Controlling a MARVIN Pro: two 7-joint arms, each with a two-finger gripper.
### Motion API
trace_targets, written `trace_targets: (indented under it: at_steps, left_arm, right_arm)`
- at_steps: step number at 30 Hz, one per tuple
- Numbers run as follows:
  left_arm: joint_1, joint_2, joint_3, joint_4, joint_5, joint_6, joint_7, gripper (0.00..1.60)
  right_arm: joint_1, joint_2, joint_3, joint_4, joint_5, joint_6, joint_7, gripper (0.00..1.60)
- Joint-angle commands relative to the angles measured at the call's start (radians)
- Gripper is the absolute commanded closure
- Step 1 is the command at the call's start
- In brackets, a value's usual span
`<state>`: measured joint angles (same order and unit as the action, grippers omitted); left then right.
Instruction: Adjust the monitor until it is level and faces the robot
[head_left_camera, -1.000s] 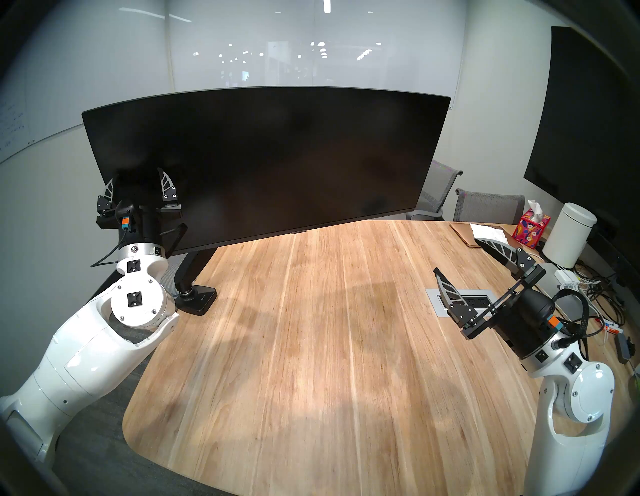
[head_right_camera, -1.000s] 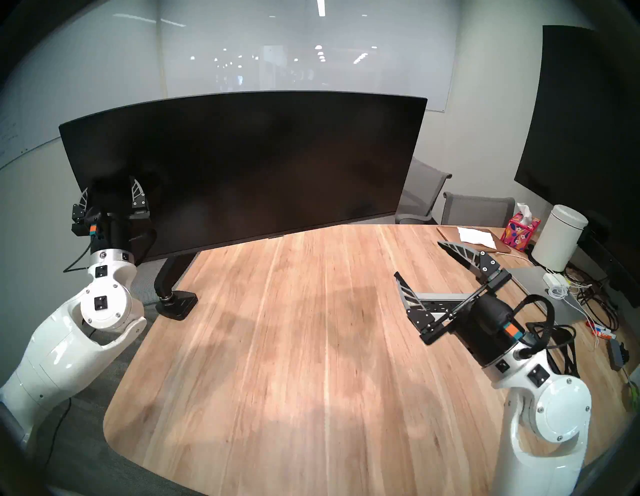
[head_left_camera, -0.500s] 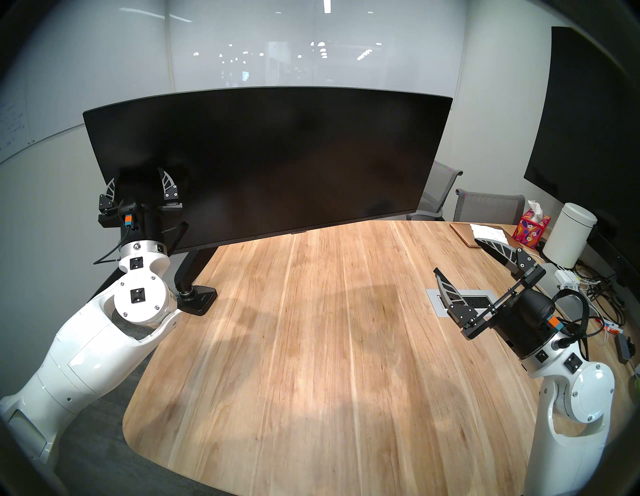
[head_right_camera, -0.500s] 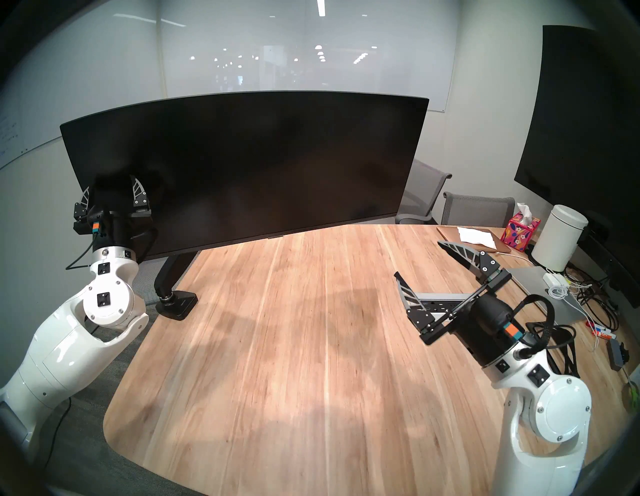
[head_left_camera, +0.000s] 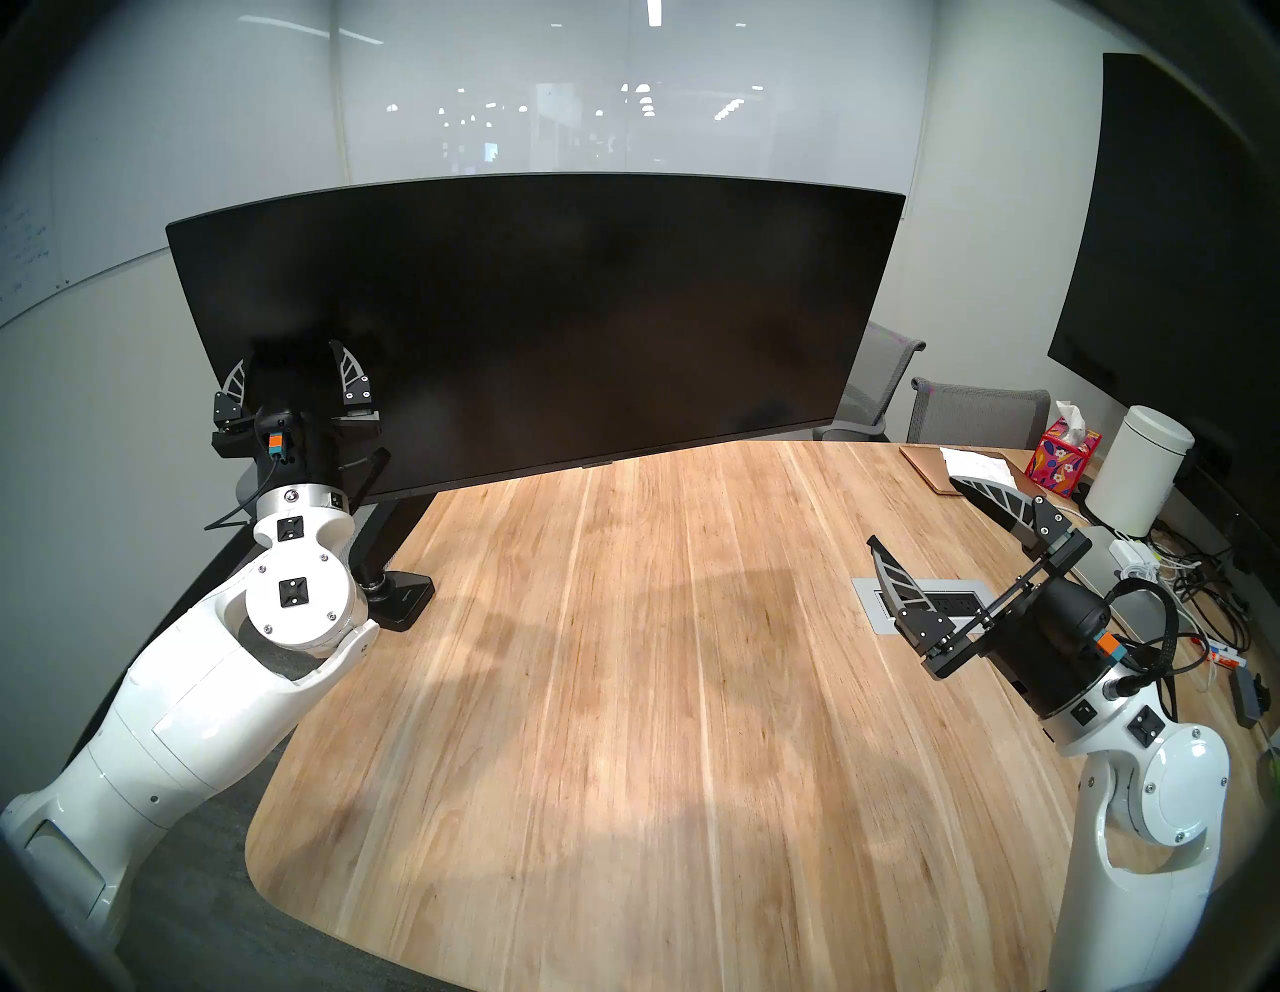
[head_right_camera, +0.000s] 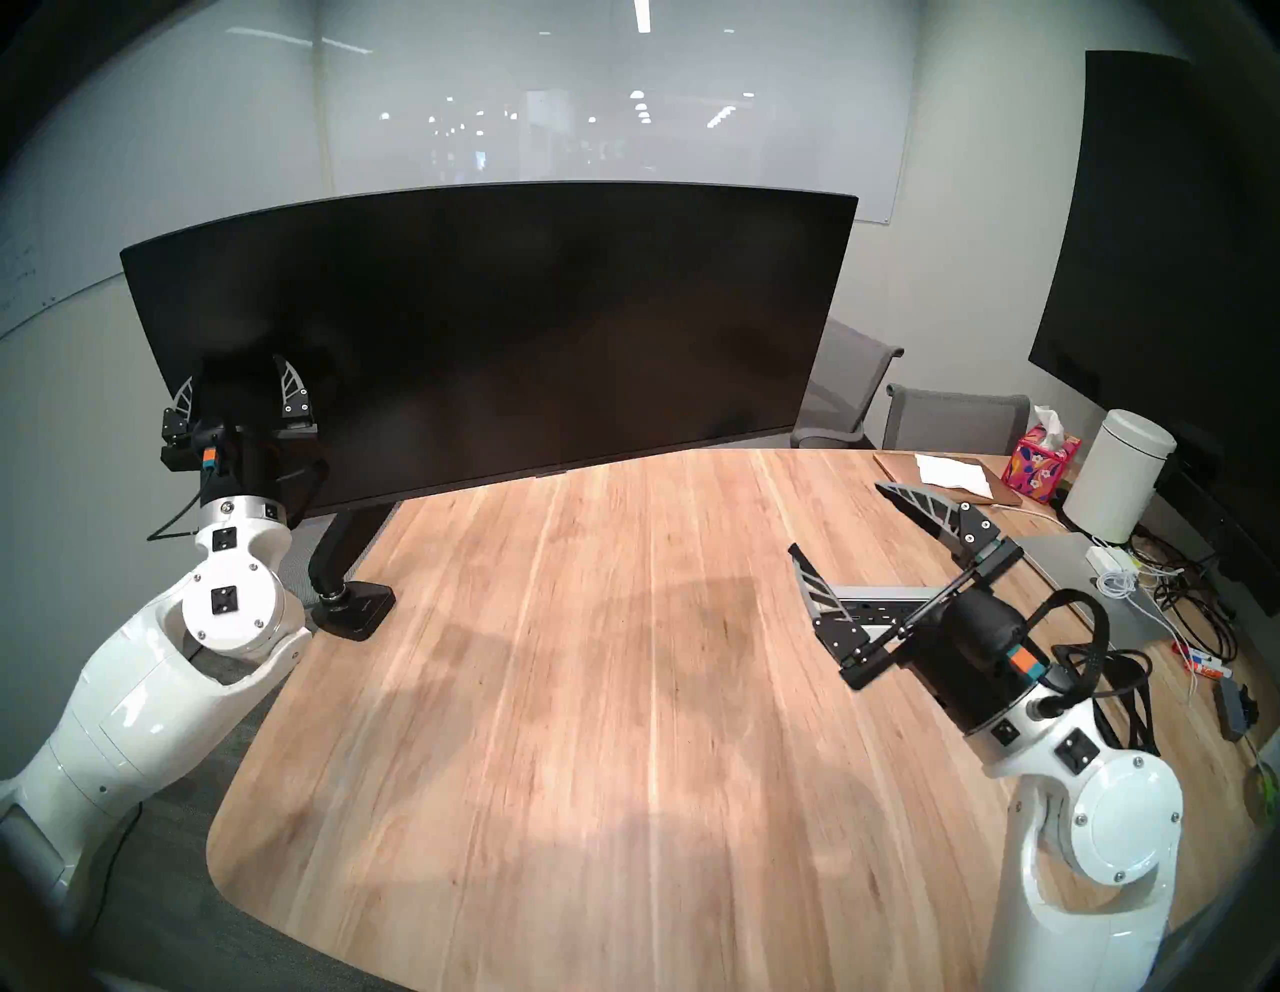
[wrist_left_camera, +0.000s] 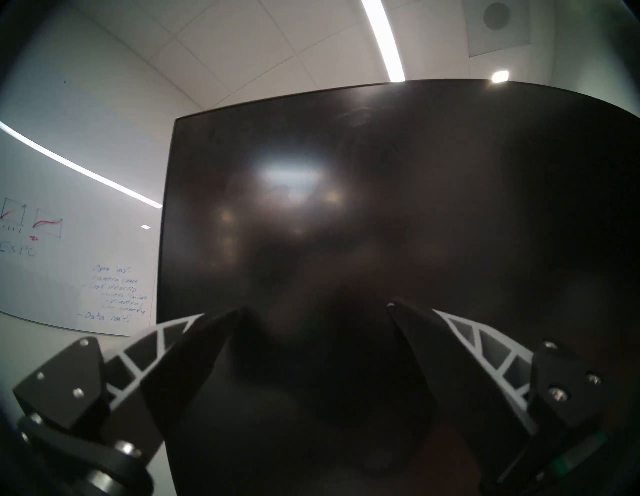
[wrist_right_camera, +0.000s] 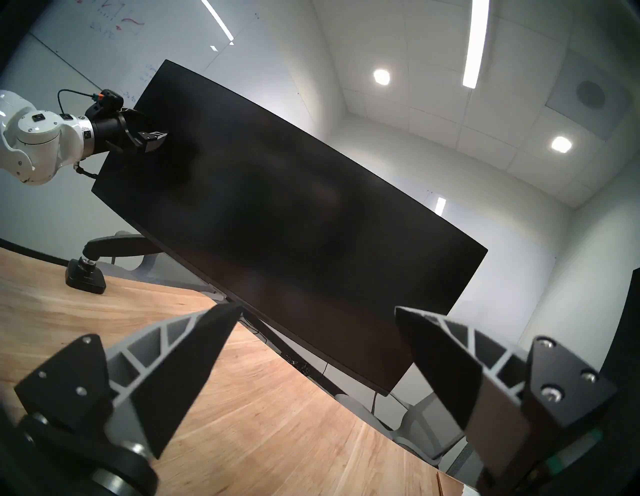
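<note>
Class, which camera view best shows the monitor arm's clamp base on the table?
The head stereo right view: the clamp base sits unobstructed on the table edge. In head stereo left the robot's left arm partly covers it; right wrist shows it small and distant; left wrist shows only the monitor.

Wood-grain table (head_left_camera: 658, 658), glossy monitor (head_left_camera: 540, 312)

The middle of the table (head_left_camera: 623, 658) is bare wood, so a gripper can pass there. The big monitor (head_left_camera: 540, 312) blocks the far side like a wall. Its stand (head_left_camera: 391, 554) sits at the table's left edge, just beside the left arm (head_left_camera: 208, 706). On the right, the way is crowded with a white can (head_left_camera: 1139, 478), a tissue box (head_left_camera: 1063, 463), a laptop (head_right_camera: 1094, 589) and wires (head_left_camera: 1205, 596). The right gripper (head_left_camera: 928, 526) hangs open over a plug box (head_left_camera: 866, 603) set in the wood.
</note>
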<state>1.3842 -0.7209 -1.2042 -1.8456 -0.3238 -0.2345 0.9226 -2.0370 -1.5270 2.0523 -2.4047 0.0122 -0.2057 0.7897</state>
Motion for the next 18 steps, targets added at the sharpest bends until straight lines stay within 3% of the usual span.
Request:
trace_targets:
  at_steps: [1,18]
  left_arm:
    - [-0.039,-0.017,-0.005,0.01,-0.018,0.012,-0.008,0.0]
    - [-0.059,-0.027,-0.007,0.032,-0.037,0.02,-0.02,0.0]
  right_arm:
    - [0.002,0.002,0.001,-0.017,0.006,-0.001,0.003,0.0]
    - [0.002,0.002,0.001,-0.017,0.006,-0.001,0.003,0.0]
